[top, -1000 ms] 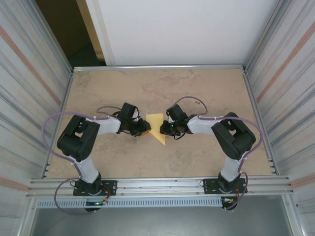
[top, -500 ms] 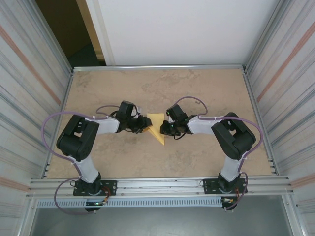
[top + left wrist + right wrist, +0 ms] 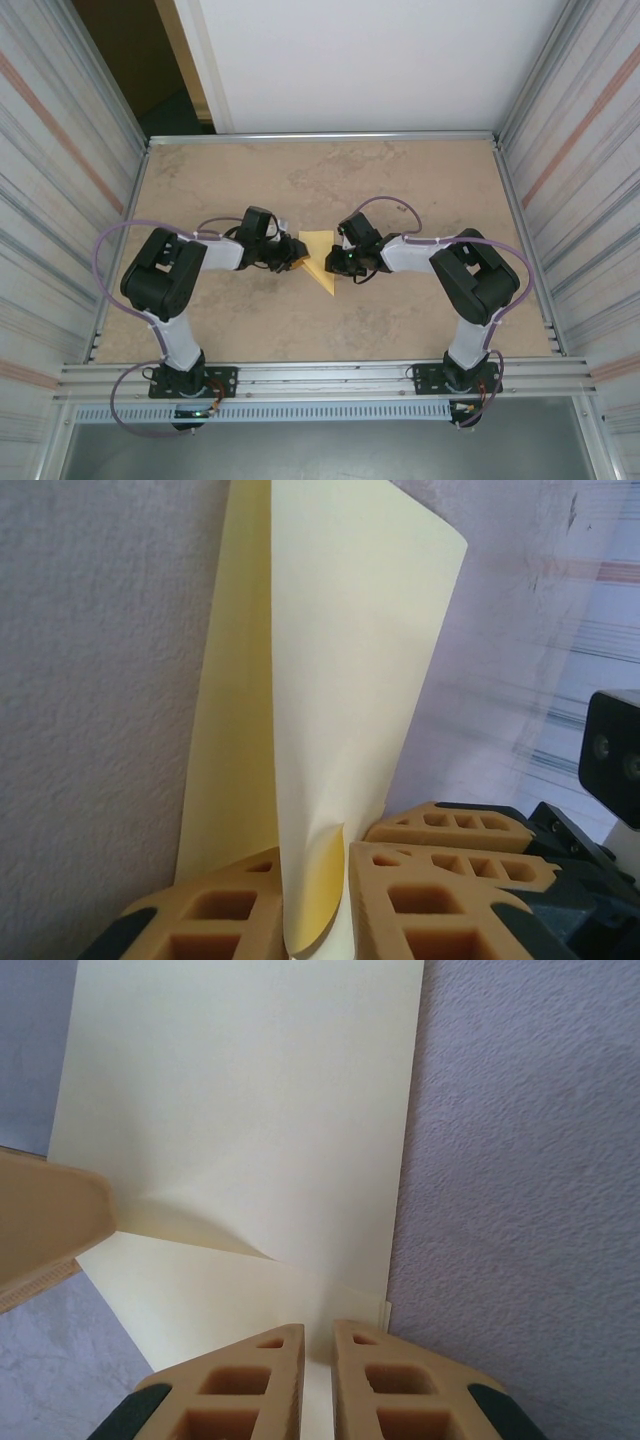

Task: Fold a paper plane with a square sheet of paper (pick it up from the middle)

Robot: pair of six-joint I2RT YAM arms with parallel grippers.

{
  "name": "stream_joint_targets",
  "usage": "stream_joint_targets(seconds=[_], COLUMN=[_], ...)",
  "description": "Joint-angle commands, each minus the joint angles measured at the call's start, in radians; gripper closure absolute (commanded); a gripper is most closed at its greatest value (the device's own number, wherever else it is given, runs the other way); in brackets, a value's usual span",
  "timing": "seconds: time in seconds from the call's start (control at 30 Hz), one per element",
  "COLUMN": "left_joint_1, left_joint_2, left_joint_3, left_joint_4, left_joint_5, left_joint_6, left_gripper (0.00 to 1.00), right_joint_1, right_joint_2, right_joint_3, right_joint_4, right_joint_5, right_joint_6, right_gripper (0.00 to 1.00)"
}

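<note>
Nearest me, my left pincer [image 3: 312, 865] is all but closed, its pads closing on a flap of the paper [image 3: 340, 680] low down at a curled corner. The flap stands up from there and bows over. My right pincer [image 3: 318, 1330] is drawn in just as narrow, with a sliver of the paper's edge in the slit between its pads. I take that edge to be merely straddled, not pinched.

Past my fingers the rest of the paper lies flat, a creased pointed shape. From above it sits mid-table [image 3: 400, 180] between my two pincers, its point towards my bases and its broad end away.

I judge it very light, thin and limp. It will slide on the table, buckle if pushed and take a stray crease or tear if tugged by a corner. The safest hold should be at the middle along a fold, where doubled layers are stiffer, with only light pressure.
</note>
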Motion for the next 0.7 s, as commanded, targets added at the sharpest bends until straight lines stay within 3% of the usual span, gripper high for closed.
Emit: stream_joint_targets(seconds=[0.0,0.33,0.53,0.67], left_joint_1=[0.004,0.019,0.023,0.023], left_joint_2=[0.006,-0.001,-0.040,-0.093], left_joint_3=[-0.003,-0.002,-0.008,-0.019], left_joint_4=[-0.018,-0.022,-0.054,-0.066], left_joint_5=[0.031,0.032,-0.016,-0.067], left_joint_6=[0.036,0.045,0.036,0.003], left_gripper=[0.80,0.88,0.93,0.93], right_joint_1=[-0.009,-0.016,-0.027,-0.006], right_joint_2=[0.011,-0.019,-0.132,-0.204], right_joint_3=[-0.017,-0.014,-0.037,-0.048], right_joint_4=[-0.018,-0.014,0.015,-0.006], right_joint_5=[-0.007,-0.020,-0.001,0.091], right_joint_6=[0.007,-0.002,-0.070,-0.177], right_gripper=[0.86,0.83,0.70,0.63])
